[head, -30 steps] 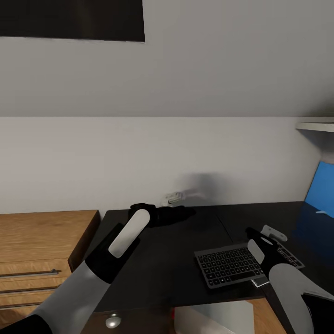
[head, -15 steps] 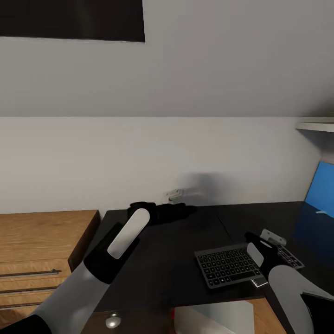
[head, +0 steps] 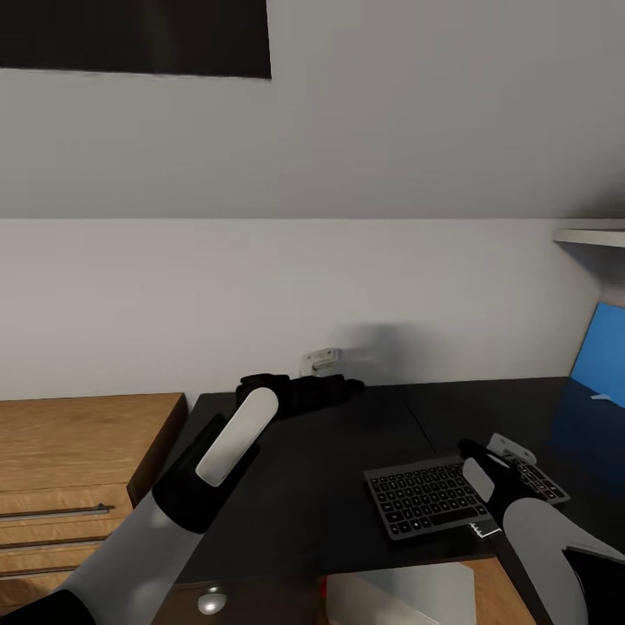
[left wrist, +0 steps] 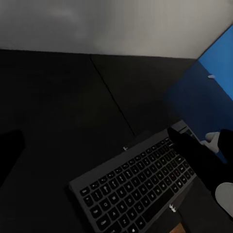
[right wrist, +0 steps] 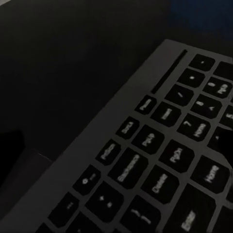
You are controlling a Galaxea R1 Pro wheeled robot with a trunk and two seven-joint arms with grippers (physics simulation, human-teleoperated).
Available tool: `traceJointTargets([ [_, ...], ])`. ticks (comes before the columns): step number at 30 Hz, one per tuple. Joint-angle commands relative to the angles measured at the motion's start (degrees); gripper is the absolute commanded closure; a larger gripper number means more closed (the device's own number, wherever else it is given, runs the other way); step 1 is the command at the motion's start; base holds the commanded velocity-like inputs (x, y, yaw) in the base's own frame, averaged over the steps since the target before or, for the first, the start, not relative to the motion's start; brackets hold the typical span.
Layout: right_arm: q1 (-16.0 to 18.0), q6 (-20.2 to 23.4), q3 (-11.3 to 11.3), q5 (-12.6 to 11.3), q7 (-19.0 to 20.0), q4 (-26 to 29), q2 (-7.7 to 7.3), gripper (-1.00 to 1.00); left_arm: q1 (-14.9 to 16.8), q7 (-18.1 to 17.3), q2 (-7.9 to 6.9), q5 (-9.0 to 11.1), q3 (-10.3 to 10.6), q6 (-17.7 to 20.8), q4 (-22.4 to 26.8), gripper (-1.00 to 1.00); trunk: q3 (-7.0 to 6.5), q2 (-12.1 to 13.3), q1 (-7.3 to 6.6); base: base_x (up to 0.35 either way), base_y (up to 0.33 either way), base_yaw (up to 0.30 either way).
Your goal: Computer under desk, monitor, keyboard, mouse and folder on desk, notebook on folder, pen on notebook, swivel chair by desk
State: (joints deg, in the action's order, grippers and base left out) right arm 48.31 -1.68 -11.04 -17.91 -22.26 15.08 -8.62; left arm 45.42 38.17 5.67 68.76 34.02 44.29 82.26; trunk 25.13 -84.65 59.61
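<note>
On the lower right of the head view, we see one keyboard (head: 451, 495) lying flat on the black table (head: 321, 486), so that item is already up where it belongs. Our right end effector (head: 499, 451) sits over the keyboard's right end; the right wrist view puts the keys very close beneath it, but we cannot tell whether its fingers are parted or clenched, or whether they grip the frame. Our left end effector (head: 334, 389) hangs over the far edge of the table, near the middle of the frame and well apart from the keyboard, and its state is also unclear to us.

We judge the task to be at an early stage. One blue panel (head: 601, 356) shows at the right edge, and it looks like the table's back panel, not the folder. A pale slab (head: 408, 595) at the bottom edge, below the table front, may be the computer, though we cannot be sure.

Counted: one keyboard, one table, one wooden drawer chest (head: 78, 469) at lower left, one white shelf (head: 595, 236) at upper right, two end effectors. What we judge left to do is the monitor, mouse, folder, notebook, pen and swivel chair.
</note>
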Motion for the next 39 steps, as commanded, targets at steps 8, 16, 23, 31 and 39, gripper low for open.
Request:
traceJointTargets([
  [8,0.0,0.3,0.1,-0.6,-0.2,-2.1,-0.12,-1.00,0.1,1.0,0.03,0.6,0.2,0.0,0.6,-1.00,0.07,0.0,0.00,0.000,0.000,0.000],
  [16,0.0,5.4,0.0,-0.7,-0.9,-2.4,-0.45,-1.00,0.1,1.0,0.09,0.7,0.3,0.0,0.6,-1.00,0.07,0.0,0.00,0.000,0.000,0.000],
  [23,0.0,9.3,0.0,-0.7,-1.0,-2.4,-1.12,-1.00,0.1,1.0,0.04,0.8,0.3,0.0,2.0,-1.00,0.07,0.0,0.00,0.000,0.000,0.000],
  [31,0.0,11.4,0.0,-0.7,-1.0,-2.4,-1.13,-1.00,0.0,1.0,0.04,0.9,0.3,0.1,2.9,-1.00,0.07,0.0,0.00,-0.005,0.006,0.000],
  [39,0.0,11.5,0.0,-0.7,-0.9,-2.4,-1.05,-1.00,0.1,1.0,0.25,1.1,0.4,0.0,2.9,-1.00,0.07,0.0,0.00,-0.049,0.122,0.000],
])
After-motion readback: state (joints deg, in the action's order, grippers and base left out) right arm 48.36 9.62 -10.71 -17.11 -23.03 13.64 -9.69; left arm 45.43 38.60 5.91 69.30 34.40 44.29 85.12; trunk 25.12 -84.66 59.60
